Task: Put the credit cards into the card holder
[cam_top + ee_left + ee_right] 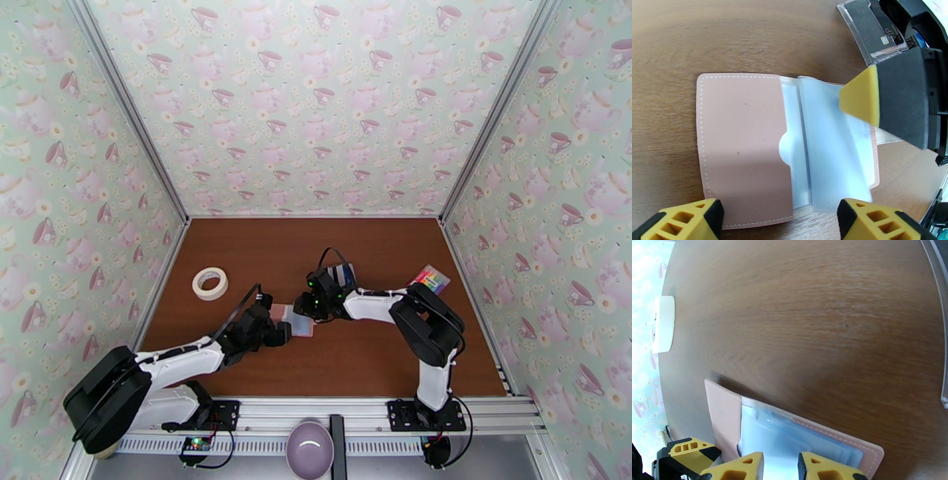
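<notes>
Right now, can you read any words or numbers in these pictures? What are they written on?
"VIP" - on the black credit card, seen from the left wrist; the tiny print beside it is too small to read.
Rainbow-striped block: any markings are too small to read.
Card holder: no writing shows on it.

The left arm [178, 359] and right arm [426, 331] have white link shells, bulky black joint housings and thin black cables [241, 308]. Green lights [314, 283] glow on the right wrist. The fingertips [691, 221] are yellow latticed wedges.
</notes>
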Motion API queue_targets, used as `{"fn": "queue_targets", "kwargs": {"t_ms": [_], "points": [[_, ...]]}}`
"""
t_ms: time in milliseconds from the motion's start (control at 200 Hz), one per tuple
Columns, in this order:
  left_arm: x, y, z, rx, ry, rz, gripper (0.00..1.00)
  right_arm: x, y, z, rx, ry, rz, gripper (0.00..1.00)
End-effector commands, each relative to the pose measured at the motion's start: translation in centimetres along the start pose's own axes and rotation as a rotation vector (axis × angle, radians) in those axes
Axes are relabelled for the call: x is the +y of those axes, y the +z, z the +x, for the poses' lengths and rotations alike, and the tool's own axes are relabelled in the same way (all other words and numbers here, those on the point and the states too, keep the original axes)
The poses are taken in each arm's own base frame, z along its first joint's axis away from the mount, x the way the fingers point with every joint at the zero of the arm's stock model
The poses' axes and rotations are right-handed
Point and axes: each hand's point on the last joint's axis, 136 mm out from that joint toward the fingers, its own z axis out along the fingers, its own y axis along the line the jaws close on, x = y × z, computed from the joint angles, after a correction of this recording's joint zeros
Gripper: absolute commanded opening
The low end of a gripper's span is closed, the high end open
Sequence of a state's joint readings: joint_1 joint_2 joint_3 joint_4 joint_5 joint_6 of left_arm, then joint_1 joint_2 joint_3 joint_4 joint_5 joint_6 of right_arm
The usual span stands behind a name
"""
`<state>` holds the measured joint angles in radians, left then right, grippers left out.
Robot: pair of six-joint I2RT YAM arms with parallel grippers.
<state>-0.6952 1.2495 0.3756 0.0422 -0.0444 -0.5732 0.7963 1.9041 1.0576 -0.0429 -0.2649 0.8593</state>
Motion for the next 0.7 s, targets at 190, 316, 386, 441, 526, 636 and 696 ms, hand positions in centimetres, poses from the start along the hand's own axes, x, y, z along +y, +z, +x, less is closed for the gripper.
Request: {"fn": "queue_targets", "kwargs": {"t_ms": [190,316,386,441,526,636,696], "points": [[-0.2,0.3,1.5,0.067,0.032,0.014,0.88,1.2,1.2,0.8,0.030,-0.012,-0.002,0.31],[-0.8,0.0,1.4,0.053,0.034,0.049,0.90,1.2,1.3,0.7,0.028,-0.007,-0.004,0.31],[-1.3,-0.3,1.1,0.036,0.035,0.078,0.91,1.2,1.3,0.8,0.028,-0.007,-0.005,0.30],[-1.7,-0.6,0.8,0.020,0.040,0.095,0.92,1.3,1.3,0.8,0.027,-0.008,-0.006,0.30],[-2.1,-1.1,0.3,-0.003,0.047,0.118,0.93,1.3,1.3,0.7,0.026,-0.006,-0.007,0.30],[-2.6,-1.8,-0.2,-0.028,0.055,0.143,0.93,1.3,1.2,0.7,0.023,-0.005,-0.009,0.30],[-2.6,-2.0,-0.3,-0.035,0.058,0.143,0.94,1.2,1.2,0.7,0.023,-0.004,-0.008,0.30]]}}
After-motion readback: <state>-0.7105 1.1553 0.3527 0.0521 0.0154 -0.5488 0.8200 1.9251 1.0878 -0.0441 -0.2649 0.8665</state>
